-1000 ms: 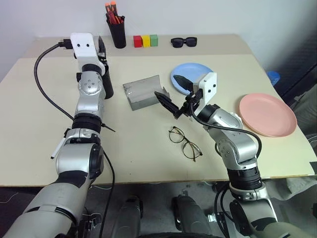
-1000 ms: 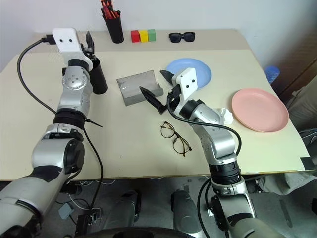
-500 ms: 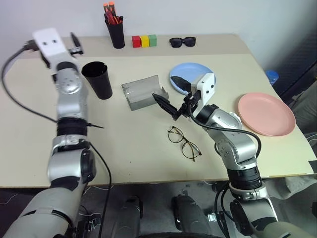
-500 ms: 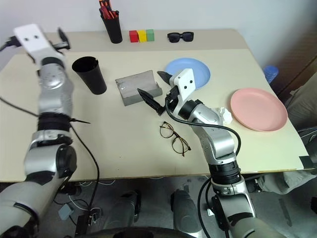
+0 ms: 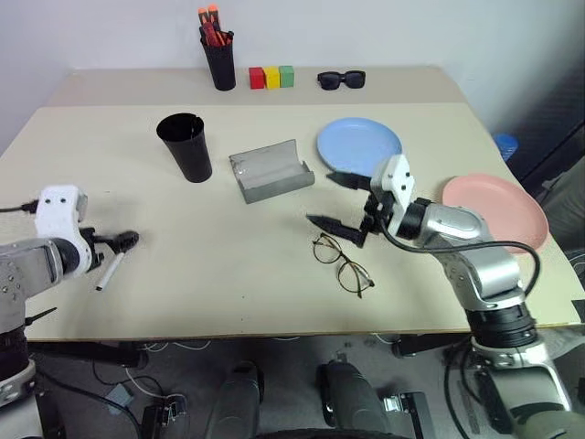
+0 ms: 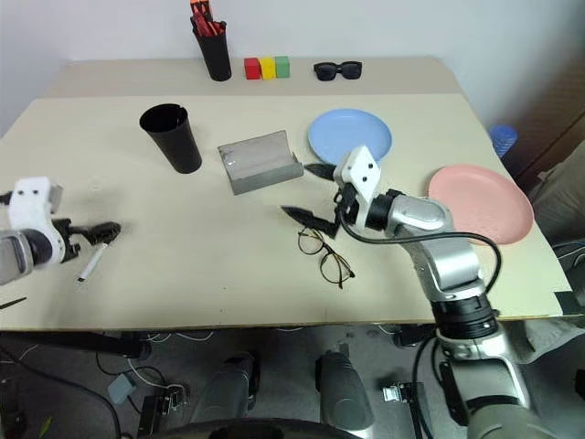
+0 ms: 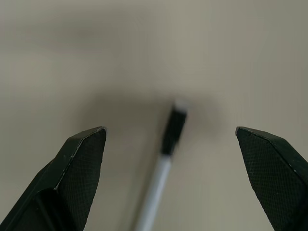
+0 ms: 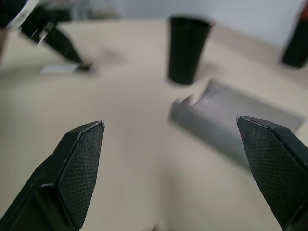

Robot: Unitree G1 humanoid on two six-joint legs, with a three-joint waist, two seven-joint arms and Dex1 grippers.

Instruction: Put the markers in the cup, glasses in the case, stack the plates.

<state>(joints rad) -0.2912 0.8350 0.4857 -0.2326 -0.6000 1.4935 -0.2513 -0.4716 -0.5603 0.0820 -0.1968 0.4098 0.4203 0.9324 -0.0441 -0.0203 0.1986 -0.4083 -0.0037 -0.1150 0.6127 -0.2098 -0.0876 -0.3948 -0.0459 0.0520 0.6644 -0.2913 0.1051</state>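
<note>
Pulled back from beside the cup (image 5: pixel 186 146), the left claw (image 7: pixel 171 139) now hovers wide open over a marker (image 5: pixel 109 272) on the desk (image 5: pixel 228 265); right claw (image 5: pixel 331 199) gapes empty above the glasses (image 5: pixel 341 263).

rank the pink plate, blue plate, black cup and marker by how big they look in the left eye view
1. pink plate (partly hidden by the arm)
2. blue plate, close to the pink plate
3. black cup
4. marker
</note>
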